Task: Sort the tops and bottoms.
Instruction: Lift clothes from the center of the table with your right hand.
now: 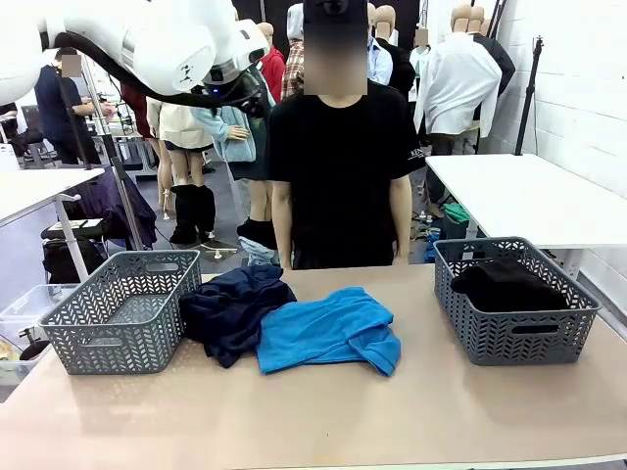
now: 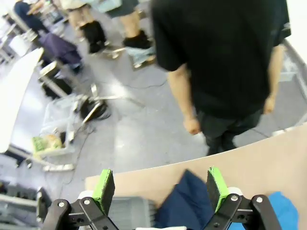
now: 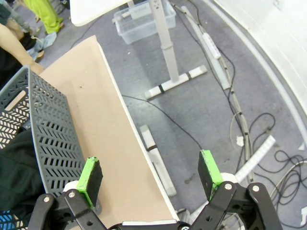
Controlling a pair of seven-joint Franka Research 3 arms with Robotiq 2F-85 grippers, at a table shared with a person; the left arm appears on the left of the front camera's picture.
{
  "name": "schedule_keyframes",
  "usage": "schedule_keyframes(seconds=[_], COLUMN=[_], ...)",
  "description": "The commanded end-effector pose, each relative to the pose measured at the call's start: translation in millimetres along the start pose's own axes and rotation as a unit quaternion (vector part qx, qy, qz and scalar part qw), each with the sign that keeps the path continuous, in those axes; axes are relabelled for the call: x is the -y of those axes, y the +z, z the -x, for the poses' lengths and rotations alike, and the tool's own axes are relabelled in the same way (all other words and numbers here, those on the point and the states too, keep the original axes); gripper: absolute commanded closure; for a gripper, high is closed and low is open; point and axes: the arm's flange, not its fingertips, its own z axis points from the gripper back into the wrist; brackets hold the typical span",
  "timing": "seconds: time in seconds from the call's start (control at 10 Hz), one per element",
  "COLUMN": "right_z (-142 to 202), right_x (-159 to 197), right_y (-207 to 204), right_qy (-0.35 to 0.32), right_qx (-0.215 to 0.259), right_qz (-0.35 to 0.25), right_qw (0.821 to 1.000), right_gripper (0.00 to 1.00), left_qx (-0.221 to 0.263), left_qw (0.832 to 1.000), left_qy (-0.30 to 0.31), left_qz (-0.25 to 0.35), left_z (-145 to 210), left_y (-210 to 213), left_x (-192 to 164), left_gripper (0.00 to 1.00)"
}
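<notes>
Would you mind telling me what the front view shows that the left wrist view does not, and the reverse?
The front view adds the right basket holding a black garment. The left wrist view adds a closer view of the open left gripper and the cluttered floor behind the person. Both show the navy garment, the blue garment beside it, the left basket and the person in a black shirt.

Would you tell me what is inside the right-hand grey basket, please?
A bunched black garment lies inside the right-hand basket. Anything beneath it is covered, so I cannot tell whether more clothing is there.
</notes>
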Motion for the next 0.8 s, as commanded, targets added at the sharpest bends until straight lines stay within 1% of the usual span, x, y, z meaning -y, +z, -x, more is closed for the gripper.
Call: schedule_keyframes(seconds=[0.0, 0.1, 0.2, 0.3, 0.4, 0.5, 0.6, 0.7], right_z=[0, 0, 0, 0, 0, 0, 0, 0], right_x=[-2, -2, -2, -2, -2, -2, -2, -2], right_y=[2, 2, 2, 2, 2, 2, 2, 2], right_qy=[-0.003, -0.003, -0.003, -0.003, -0.003, -0.003, -0.003, -0.003], right_qx=[-0.004, -0.004, -0.004, -0.004, -0.004, -0.004, -0.004, -0.004], right_qz=[0.002, 0.002, 0.002, 0.002, 0.002, 0.002, 0.002, 0.002], right_qw=[1.0, 1.0, 1.0, 1.0, 1.0, 1.0, 1.0, 1.0], right_gripper=[0.0, 0.0, 0.0, 0.0, 0.0, 0.0, 0.0, 0.0], left_qx=[-0.051, -0.078, -0.086, -0.096, -0.113, -0.131, -0.17, -0.193], left_qw=[0.992, 0.987, 0.983, 0.979, 0.978, 0.979, 0.973, 0.965], left_qy=[0.066, 0.101, 0.122, 0.151, 0.159, 0.15, 0.159, 0.17], left_qz=[-0.095, -0.101, -0.107, -0.094, -0.076, -0.036, -0.016, 0.044], left_z=[9, 35, 53, 75, 90, 106, 120, 140], left_y=[5, 11, 12, 16, 14, 0, -22, -43], left_x=[-68, -103, -135, -165, -187, -204, -212, -212], left_gripper=[0.0, 0.0, 0.0, 0.0, 0.0, 0.0, 0.0, 0.0])
